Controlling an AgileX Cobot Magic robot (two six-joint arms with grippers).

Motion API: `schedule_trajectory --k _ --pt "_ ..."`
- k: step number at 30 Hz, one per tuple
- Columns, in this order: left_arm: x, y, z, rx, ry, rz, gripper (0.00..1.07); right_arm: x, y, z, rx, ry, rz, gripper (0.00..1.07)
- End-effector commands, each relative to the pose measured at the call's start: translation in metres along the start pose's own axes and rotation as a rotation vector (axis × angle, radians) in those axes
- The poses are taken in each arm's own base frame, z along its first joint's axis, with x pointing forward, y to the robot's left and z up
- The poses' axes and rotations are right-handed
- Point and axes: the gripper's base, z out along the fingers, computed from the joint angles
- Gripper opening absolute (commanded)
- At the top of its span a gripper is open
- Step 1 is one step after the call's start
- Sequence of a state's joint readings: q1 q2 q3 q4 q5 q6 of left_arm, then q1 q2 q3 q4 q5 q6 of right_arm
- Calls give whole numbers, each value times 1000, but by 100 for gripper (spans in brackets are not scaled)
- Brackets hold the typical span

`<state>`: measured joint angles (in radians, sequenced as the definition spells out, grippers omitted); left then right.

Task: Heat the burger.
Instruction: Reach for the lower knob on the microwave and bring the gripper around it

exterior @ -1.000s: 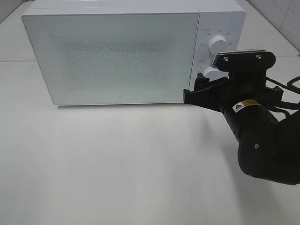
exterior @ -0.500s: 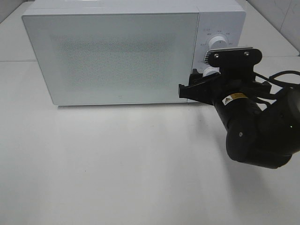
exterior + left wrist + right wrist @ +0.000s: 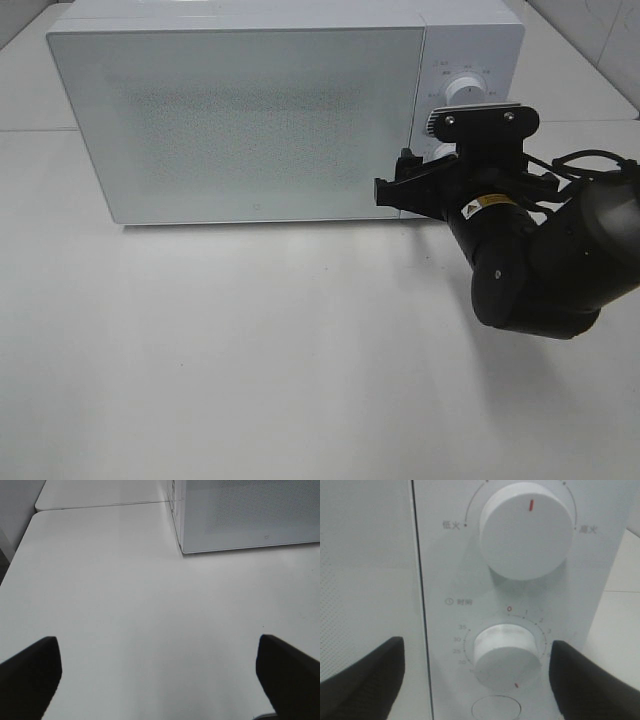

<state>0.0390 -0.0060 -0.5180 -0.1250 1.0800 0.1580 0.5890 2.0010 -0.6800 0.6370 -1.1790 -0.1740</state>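
The burger is out of view; the white microwave (image 3: pixel 240 120) stands with its frosted door shut. My right gripper (image 3: pixel 415 186) is at the control panel. In the right wrist view the right gripper (image 3: pixel 477 677) is open, its dark fingers (image 3: pixel 365 675) standing on either side of the lower timer knob (image 3: pixel 506 655) with gaps on both sides. The upper power knob (image 3: pixel 526 530) is above it, its red mark pointing up. My left gripper (image 3: pixel 159 680) is open over bare table, off to the microwave's left front corner, and holds nothing.
The white table (image 3: pixel 250 350) stretches in front of the microwave. The right arm's black body (image 3: pixel 540 260) hangs over the table's right side. A table seam (image 3: pixel 100 505) runs beside the microwave's left wall.
The right arm has shifted left and in toward the control panel, bringing its gripper closer to the timer knob. The left gripper has not moved.
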Motion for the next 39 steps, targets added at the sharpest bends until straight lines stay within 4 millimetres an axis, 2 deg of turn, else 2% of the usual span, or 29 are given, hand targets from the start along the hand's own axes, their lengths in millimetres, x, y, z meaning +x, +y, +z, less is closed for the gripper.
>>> schedule_trajectory --k 1,11,16,29,34,36,37,38,39 --pt "0 -1 -2 3 -23 -1 98 -1 -2 6 7 -17 20 76" --pt "0 -1 -2 3 -23 -1 98 -5 -4 14 -6 -31 27 76" --pt "0 -1 -2 3 -23 -1 98 0 -7 21 -7 -10 25 76" --pt "0 -1 -2 3 -23 -1 98 2 -5 22 -17 -16 16 74" --pt "0 -1 -2 3 -23 -1 98 1 -5 22 -16 -25 13 65" --pt "0 -1 -2 3 -23 -1 98 1 -5 22 -15 -27 13 51" --pt "0 -1 -2 3 -23 -1 98 1 -5 22 -15 -27 13 51" --pt "0 -1 -2 3 -23 -1 98 0 -5 22 -15 -31 13 39" --pt "0 -1 -2 3 -23 -1 98 0 -5 22 -14 -35 13 32"
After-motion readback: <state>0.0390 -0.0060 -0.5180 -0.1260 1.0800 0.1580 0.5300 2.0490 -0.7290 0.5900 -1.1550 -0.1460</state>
